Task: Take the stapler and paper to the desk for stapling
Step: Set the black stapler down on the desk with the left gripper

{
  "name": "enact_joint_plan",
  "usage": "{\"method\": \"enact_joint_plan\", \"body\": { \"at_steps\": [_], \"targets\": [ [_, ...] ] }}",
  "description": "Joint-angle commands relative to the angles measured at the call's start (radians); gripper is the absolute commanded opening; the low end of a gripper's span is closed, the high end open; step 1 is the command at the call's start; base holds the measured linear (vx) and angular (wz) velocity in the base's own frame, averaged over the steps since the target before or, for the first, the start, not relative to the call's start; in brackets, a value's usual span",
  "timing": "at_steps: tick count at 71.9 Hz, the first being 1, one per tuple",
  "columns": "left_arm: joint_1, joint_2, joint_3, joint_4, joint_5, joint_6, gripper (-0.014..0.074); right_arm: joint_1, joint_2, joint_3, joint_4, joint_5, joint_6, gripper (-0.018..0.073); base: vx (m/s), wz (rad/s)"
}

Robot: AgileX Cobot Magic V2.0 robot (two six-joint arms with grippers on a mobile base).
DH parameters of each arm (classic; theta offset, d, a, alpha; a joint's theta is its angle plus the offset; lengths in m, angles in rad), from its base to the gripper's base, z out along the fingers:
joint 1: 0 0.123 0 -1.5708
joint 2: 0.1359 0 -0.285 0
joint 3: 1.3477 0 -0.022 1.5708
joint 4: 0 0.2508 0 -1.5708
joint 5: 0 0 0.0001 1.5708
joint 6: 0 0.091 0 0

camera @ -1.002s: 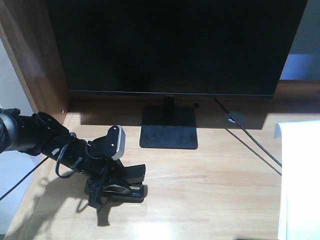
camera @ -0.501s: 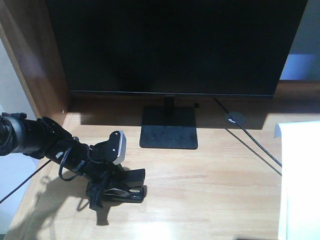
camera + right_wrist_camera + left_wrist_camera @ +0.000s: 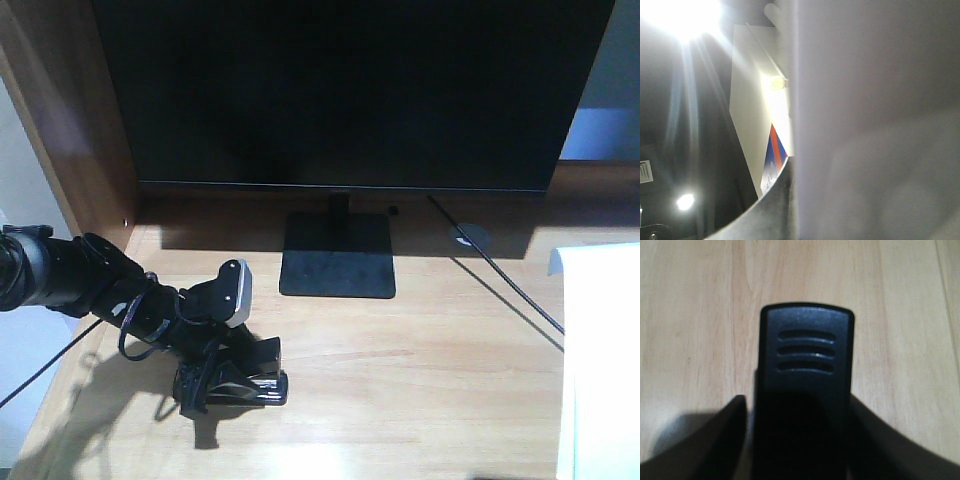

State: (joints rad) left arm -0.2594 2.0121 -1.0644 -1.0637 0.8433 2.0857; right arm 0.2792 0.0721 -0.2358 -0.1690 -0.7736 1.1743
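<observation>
left gripper [image 3: 799, 405]: pinching the stapler [image 3: 805, 350] by its sides, down on the desk [image 3: 420, 380], front-left
stapler axis: runs straight out from my jaws, free end pointing right, towards the paper [image 3: 600, 370]
paper: well apart at the right edge, so right arm's job imo
right gripper: wrist cam is part white surface, part ceiling, can't tell its state

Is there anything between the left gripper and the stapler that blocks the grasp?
Nothing visible does. The stapler lies on the desk, directly between the fingers of the left gripper, one on each side of it. Whether they press on it, the wrist view does not show.
</observation>
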Motion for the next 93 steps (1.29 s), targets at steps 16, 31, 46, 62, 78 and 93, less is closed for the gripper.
{"method": "enact_joint_plan", "body": {
  "at_steps": [16,31,46,62,78,93],
  "targets": [
    [0.000,-0.079,-0.022,-0.048,0.039,-0.007,0.0670,-0.004,0.016,-0.031,-0.002,-0.033,-0.012,-0.0004,0.00,0.00],
    [0.007,-0.133,-0.022,-0.046,0.040,-0.006,0.0620,-0.004,0.016,-0.031,-0.002,-0.033,-0.012,-0.0004,0.00,0.00],
    [0.019,-0.231,-0.022,-0.037,0.047,-0.007,0.0490,-0.004,0.016,-0.031,-0.002,-0.033,-0.012,-0.0004,0.00,0.00],
    [0.019,-0.322,-0.022,-0.041,0.054,-0.007,0.0293,-0.004,0.016,-0.031,-0.002,-0.030,-0.012,-0.0004,0.00,0.00],
    [0.018,-0.340,-0.022,-0.040,0.127,-0.007,0.0054,-0.004,0.016,-0.031,-0.002,-0.030,-0.012,-0.0004,0.00,0.00],
    [0.018,-0.339,-0.022,-0.039,0.122,-0.070,-0.0008,-0.004,0.016,-0.031,-0.002,-0.030,-0.012,-0.0004,0.00,0.00]
  ]
}}
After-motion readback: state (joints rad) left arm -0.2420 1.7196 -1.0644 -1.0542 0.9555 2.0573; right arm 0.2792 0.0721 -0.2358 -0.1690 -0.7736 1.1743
